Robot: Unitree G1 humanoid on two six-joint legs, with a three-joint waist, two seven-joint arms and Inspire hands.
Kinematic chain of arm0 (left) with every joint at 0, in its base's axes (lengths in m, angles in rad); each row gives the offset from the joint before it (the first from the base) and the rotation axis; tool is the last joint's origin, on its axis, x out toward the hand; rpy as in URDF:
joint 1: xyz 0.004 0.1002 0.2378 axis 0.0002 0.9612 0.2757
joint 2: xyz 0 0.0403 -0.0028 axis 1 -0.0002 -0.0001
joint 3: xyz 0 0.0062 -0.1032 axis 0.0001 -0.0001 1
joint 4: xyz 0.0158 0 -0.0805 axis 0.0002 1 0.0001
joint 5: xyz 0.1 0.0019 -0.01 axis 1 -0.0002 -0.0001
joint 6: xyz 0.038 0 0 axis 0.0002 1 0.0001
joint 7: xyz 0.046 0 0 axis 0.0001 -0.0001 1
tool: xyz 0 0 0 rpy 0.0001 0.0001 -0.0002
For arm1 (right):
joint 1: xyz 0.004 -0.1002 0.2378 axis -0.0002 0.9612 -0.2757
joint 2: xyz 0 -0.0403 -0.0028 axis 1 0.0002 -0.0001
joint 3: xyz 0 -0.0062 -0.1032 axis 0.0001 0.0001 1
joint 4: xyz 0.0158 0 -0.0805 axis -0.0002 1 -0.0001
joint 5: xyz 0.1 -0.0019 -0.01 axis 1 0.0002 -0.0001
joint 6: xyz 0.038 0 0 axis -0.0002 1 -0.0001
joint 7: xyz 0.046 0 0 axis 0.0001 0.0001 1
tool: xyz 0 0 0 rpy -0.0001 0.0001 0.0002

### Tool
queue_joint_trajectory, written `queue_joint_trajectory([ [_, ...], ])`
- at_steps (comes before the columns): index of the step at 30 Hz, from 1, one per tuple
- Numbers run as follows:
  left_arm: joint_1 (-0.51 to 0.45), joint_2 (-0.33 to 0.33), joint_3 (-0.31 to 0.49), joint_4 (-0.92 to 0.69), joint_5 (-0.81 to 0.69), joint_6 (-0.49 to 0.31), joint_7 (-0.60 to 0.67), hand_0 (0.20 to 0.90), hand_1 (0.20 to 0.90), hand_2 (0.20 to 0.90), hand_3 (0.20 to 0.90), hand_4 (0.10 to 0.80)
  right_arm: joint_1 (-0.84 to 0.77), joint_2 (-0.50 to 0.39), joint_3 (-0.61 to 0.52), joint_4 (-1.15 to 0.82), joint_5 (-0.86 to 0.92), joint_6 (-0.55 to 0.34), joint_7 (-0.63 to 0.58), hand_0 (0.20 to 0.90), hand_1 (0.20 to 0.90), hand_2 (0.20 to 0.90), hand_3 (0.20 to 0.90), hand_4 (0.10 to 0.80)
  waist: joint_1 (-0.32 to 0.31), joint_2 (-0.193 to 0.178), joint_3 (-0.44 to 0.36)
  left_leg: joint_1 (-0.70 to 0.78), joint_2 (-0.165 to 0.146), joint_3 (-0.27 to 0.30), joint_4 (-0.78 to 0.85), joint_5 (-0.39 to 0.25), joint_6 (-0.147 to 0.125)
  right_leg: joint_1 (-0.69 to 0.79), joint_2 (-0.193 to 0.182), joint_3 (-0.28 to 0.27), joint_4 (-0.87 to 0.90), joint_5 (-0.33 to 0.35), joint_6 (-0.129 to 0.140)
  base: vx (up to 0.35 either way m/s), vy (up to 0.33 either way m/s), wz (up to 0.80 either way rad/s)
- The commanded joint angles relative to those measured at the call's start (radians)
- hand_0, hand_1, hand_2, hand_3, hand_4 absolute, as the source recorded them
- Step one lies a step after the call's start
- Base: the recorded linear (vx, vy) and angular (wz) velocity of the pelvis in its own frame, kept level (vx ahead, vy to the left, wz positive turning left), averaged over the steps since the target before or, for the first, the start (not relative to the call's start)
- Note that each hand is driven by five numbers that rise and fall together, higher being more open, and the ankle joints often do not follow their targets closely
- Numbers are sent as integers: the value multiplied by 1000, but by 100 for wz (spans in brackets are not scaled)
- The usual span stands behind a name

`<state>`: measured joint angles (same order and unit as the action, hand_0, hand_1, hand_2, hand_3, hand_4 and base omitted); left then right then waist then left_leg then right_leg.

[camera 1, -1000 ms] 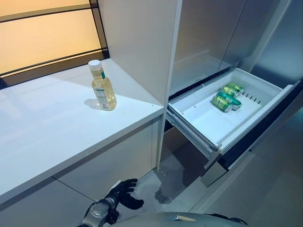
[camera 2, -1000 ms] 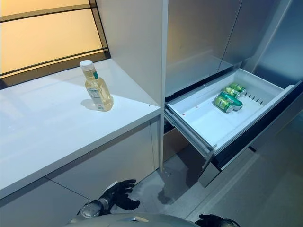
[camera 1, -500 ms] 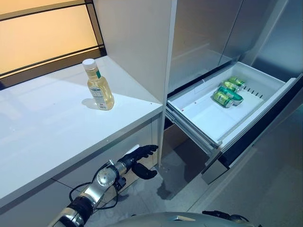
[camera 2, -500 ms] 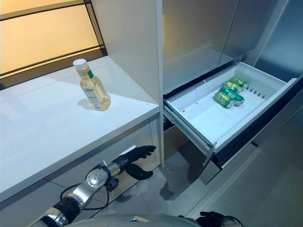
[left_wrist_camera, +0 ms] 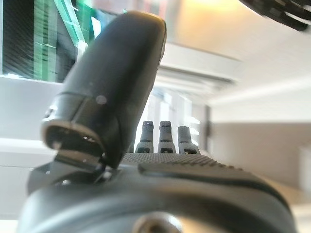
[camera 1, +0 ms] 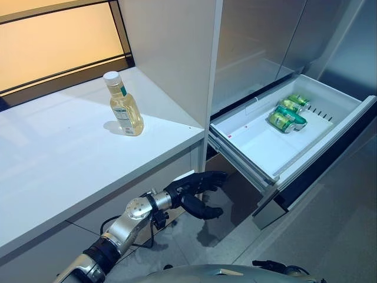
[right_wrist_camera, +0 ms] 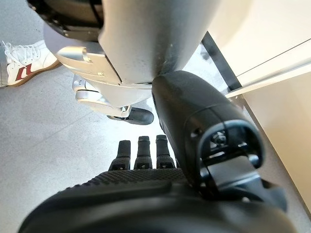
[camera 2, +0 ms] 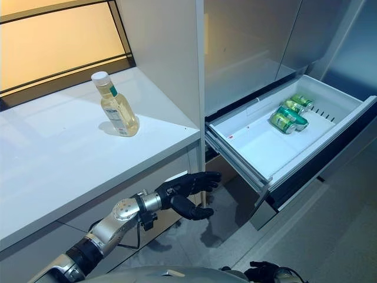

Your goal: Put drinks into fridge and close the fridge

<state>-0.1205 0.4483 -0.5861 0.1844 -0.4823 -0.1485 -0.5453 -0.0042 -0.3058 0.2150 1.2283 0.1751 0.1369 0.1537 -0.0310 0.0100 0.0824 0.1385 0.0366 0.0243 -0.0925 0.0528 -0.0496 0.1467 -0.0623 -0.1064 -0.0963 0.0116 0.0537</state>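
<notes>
A bottle of pale yellow drink with a white cap stands upright on the white counter. Green cans lie at the far end of the open white fridge drawer. My left hand is open and empty. It hangs below the counter's front edge, just left of the drawer's near corner, with its fingers straight. My right hand is open and empty, low at my side.
A tall white panel separates the counter from the grey fridge doors above the drawer. The drawer's dark front sticks far out over the grey floor. A person's white shoe stands on the floor behind me.
My left hand has risen from near the floor and reached forward and right, towards the drawer's near corner. The bottle and cans have not moved.
</notes>
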Motion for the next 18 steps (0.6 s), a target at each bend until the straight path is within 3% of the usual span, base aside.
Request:
queue_joint_trajectory([
  [1, -171, -34, 6, -147, -140, -113, -5, 900, 900, 900, 900, 800, -30, 40, 66, 21, 10, -23, 8, 900, 900, 900, 900, 800, 12, -6, 9, -10, -49, -38, 5, -94, 57, -22, 21, -5, 44, -21, 25, 0, 0, 0],
  [6, -185, -23, 53, -273, -189, -213, 43, 900, 900, 900, 900, 800, -19, 47, 73, 23, 23, -40, 3, 900, 900, 900, 900, 800, 22, -11, 5, -11, -52, -49, 5, -97, 58, -16, 21, -6, 37, -21, 23, -3, -4, 1],
  [11, -210, -9, 131, -399, -220, -259, 105, 900, 900, 900, 900, 800, -1, 58, 67, 31, 28, -67, -5, 900, 900, 900, 900, 800, 32, -15, 1, -15, -53, -60, 5, -97, 58, -15, 20, -12, 35, -22, 20, -16, -18, 3],
  [12, -214, -8, 149, -424, -178, -310, 138, 900, 900, 900, 900, 800, 4, 64, 63, 34, 27, -76, -8, 900, 900, 900, 900, 800, 36, -18, -1, -18, -54, -63, 5, -96, 58, -17, 21, -14, 34, -22, 20, -41, -37, 6],
  [13, -208, -7, 151, -426, -172, -265, 141, 900, 900, 900, 900, 800, 7, 68, 56, 32, 25, -79, -9, 900, 900, 900, 900, 800, 39, -20, -1, -22, -55, -63, 5, -95, 58, -20, 21, -16, 33, -21, 20, -77, -32, 6],
  [14, -176, 24, 182, -429, -221, -338, 134, 900, 900, 900, 900, 800, 10, 67, 46, 16, 23, -74, -15, 900, 900, 900, 900, 800, 43, -17, 7, -25, -54, -69, 5, -93, 53, -23, 21, -19, 35, -22, 19, -73, -7, 5],
  [16, -137, 71, 265, -426, -320, -388, 24, 900, 900, 900, 900, 800, 23, 51, 45, -24, 35, -58, -20, 900, 900, 900, 900, 800, 50, -12, 21, -21, -57, -73, 5, -88, 53, -16, 17, -29, 35, -20, 17, -54, 41, 6],
  [18, -120, 109, 374, -445, -406, -375, -72, 900, 900, 900, 900, 800, 46, 46, 34, -54, 38, -54, -28, 900, 900, 900, 900, 800, 57, -10, 24, -21, -60, -78, 5, -85, 53, -13, 13, -35, 34, -18, 16, -16, 42, 8],
])
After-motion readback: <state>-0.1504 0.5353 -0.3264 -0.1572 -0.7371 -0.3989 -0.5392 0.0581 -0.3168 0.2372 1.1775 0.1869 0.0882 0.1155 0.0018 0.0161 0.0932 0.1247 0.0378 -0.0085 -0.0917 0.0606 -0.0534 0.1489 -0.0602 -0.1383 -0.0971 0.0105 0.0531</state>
